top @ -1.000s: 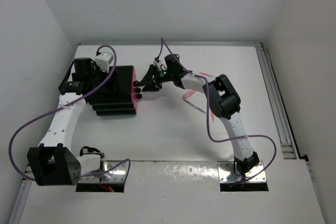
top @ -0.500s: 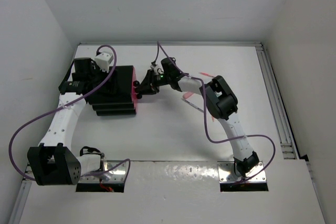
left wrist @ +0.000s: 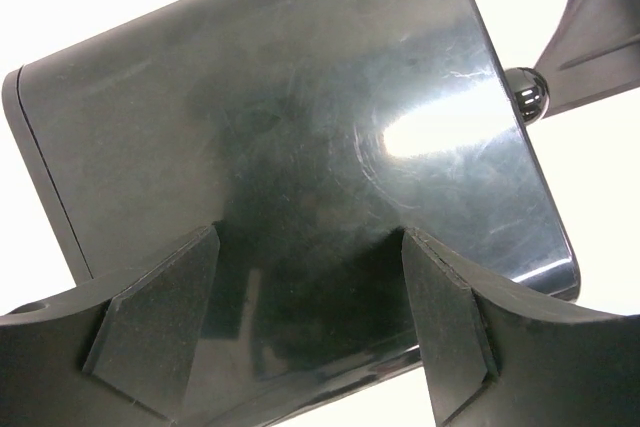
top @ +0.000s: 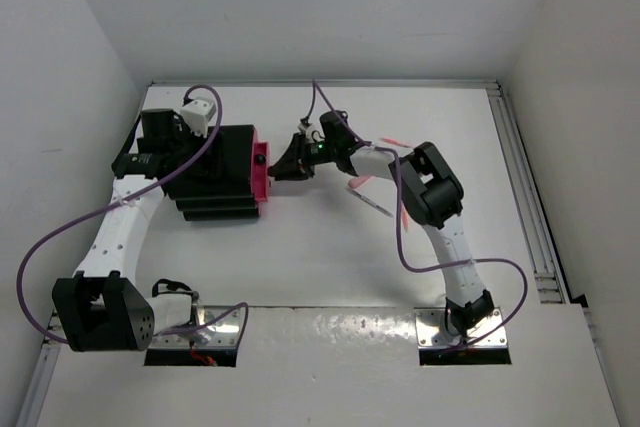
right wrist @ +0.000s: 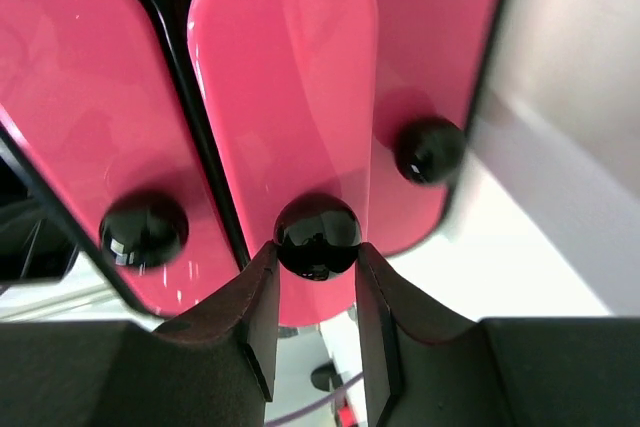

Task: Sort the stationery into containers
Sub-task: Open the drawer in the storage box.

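Note:
The black stepped drawer unit (top: 215,175) stands at the back left, its pink containers (top: 261,171) facing right. In the right wrist view three pink drawer fronts show, each with a round black knob. My right gripper (right wrist: 316,261) is shut on the middle knob (right wrist: 317,233), one finger touching each side. My left gripper (left wrist: 310,332) is open, its pads spread over the unit's glossy black top (left wrist: 300,127). Stationery lies right of the unit, partly under the right arm: a pink pen (top: 391,142), another pink one (top: 362,181) and a white one (top: 378,206).
White walls close the table at the back and on both sides. A metal rail (top: 525,197) runs along the right edge. Purple cables (top: 60,237) loop from both arms. The other two knobs (right wrist: 144,229) (right wrist: 430,150) sit close beside my right fingers.
My right gripper moved in to the drawer fronts and its jaws narrowed onto the middle knob. The left arm stayed still on the unit.

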Robot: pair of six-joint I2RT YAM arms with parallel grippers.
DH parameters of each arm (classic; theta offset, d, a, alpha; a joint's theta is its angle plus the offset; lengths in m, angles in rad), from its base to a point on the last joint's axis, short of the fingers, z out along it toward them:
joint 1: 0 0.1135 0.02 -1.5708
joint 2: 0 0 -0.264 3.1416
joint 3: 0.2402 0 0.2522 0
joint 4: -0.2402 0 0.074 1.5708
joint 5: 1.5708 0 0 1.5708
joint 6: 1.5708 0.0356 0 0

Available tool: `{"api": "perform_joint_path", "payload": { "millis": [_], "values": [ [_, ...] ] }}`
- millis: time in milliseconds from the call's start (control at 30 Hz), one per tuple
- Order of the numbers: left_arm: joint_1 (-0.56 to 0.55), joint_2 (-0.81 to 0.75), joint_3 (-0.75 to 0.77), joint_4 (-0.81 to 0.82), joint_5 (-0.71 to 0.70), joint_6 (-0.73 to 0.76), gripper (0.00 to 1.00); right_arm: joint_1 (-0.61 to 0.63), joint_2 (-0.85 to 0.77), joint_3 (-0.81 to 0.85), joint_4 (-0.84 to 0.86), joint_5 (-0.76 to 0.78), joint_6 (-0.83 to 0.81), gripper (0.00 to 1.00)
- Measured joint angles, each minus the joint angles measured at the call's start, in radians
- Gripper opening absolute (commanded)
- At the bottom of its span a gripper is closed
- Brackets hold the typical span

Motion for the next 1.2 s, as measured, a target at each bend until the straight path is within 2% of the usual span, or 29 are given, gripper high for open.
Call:
{"api": "perform_joint_path", "payload": {
  "millis": [400,600,667,700,800,833,967,1200],
  "values": [
    [0.0,0.009,0.007,0.0,0.0,0.0,0.8,-0.105,-0.121,-0.212,0.025,-0.013,-0.031,0.0],
    [0.0,0.014,0.01,0.001,0.001,0.0,0.8,-0.133,-0.129,-0.245,0.019,-0.017,-0.043,0.01],
    [0.0,0.014,0.011,0.001,0.001,0.0,0.8,-0.134,-0.129,-0.245,0.016,-0.019,-0.043,0.18],
    [0.0,0.014,0.011,0.001,0.001,0.0,0.8,-0.134,-0.129,-0.245,0.014,-0.02,-0.043,0.35],
    [0.0,0.015,0.011,0.001,0.001,0.0,0.8,-0.134,-0.129,-0.244,0.001,-0.018,-0.05,0.56],
    [0.0,0.016,0.012,0.001,0.001,0.0,0.8,-0.134,-0.129,-0.244,-0.011,-0.017,-0.055,0.6],
    [0.0,0.021,0.016,0.002,0.001,0.0,0.8,-0.133,-0.129,-0.238,-0.048,-0.014,-0.069,0.67],
    [0.0,0.03,0.024,0.003,0.003,0.0,0.8,-0.152,-0.153,-0.222,-0.164,-0.011,-0.142,0.62]
  ]
}}
